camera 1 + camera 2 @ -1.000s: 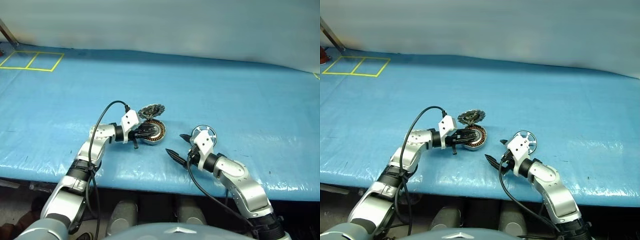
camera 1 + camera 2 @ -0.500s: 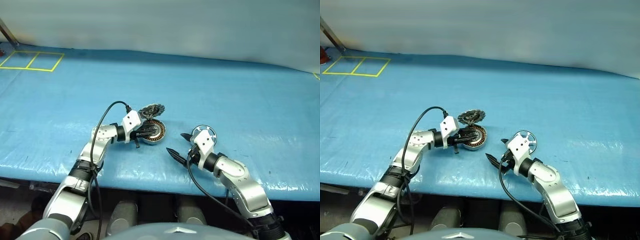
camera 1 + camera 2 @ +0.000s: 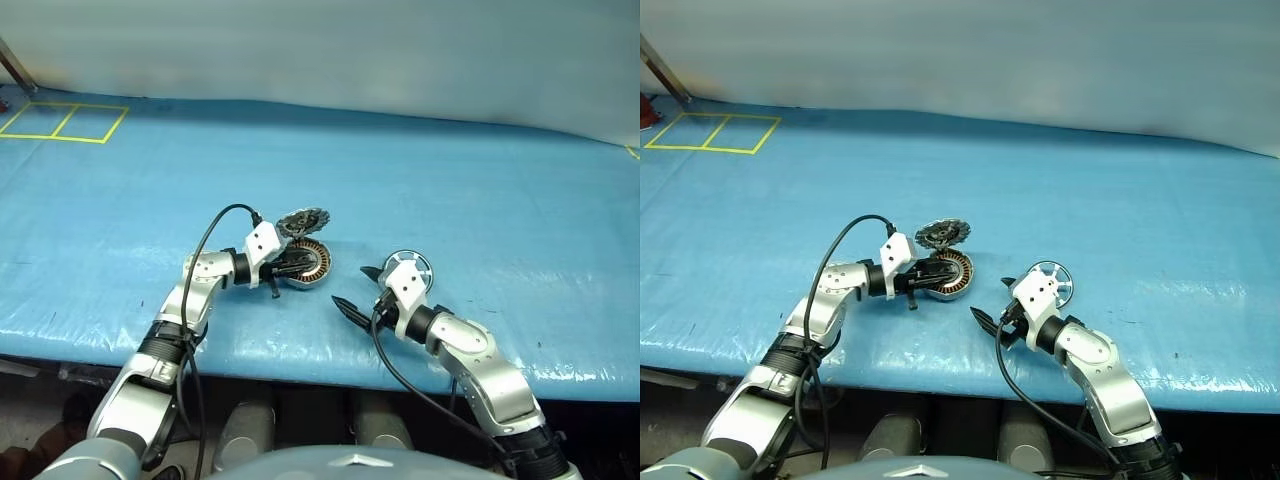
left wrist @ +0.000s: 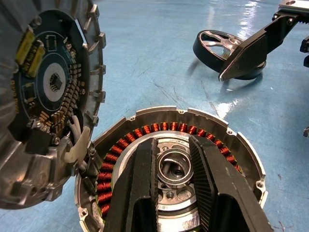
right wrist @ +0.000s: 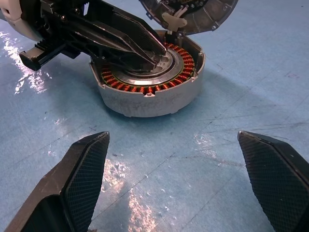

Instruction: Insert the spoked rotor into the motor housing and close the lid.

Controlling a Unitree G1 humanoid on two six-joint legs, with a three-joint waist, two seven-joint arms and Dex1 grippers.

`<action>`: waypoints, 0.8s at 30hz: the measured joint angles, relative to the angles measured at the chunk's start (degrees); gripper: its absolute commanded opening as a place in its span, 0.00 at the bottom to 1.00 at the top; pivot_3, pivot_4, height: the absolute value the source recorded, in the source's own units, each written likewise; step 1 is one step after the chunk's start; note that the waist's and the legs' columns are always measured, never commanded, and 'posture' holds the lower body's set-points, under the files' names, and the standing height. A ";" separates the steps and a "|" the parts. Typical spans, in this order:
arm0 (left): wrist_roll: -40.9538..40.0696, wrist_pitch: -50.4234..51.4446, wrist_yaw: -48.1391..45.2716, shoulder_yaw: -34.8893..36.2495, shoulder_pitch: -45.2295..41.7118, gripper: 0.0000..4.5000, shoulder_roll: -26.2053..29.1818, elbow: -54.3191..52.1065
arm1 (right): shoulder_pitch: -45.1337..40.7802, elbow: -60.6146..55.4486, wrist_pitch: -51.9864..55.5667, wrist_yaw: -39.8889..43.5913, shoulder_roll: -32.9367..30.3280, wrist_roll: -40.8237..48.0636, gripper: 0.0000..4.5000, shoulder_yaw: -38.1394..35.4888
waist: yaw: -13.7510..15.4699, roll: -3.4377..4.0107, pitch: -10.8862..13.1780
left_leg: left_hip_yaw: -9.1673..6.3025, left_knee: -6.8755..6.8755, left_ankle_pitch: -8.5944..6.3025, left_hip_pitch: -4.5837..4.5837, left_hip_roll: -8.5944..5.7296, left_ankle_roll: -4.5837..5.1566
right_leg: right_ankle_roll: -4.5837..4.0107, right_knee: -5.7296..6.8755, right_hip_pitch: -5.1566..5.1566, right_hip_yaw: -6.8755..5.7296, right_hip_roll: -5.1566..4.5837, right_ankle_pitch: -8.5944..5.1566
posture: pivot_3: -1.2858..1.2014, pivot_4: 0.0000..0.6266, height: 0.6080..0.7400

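Left wrist view: my left end effector (image 4: 176,169) pinches the motor housing (image 4: 169,164) hub, right end effector (image 5: 183,193) gapes empty, spoked rotor (image 4: 219,46) on table beside it; housing may drag.

Head cams overhead; wrist cams close on motor housing (image 4: 169,169).
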 measured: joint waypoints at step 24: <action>-0.31 0.51 0.77 0.75 0.00 0.43 -0.52 0.55 | 0.03 0.01 0.00 -1.03 0.01 -1.23 1.00 0.51 | 0.00 0.01 -0.01 | 0.00 0.03 0.00 0.03 0.00 0.00 | 0.02 0.01 0.03 0.00 0.00 0.01 | 0.52 0.24 1.00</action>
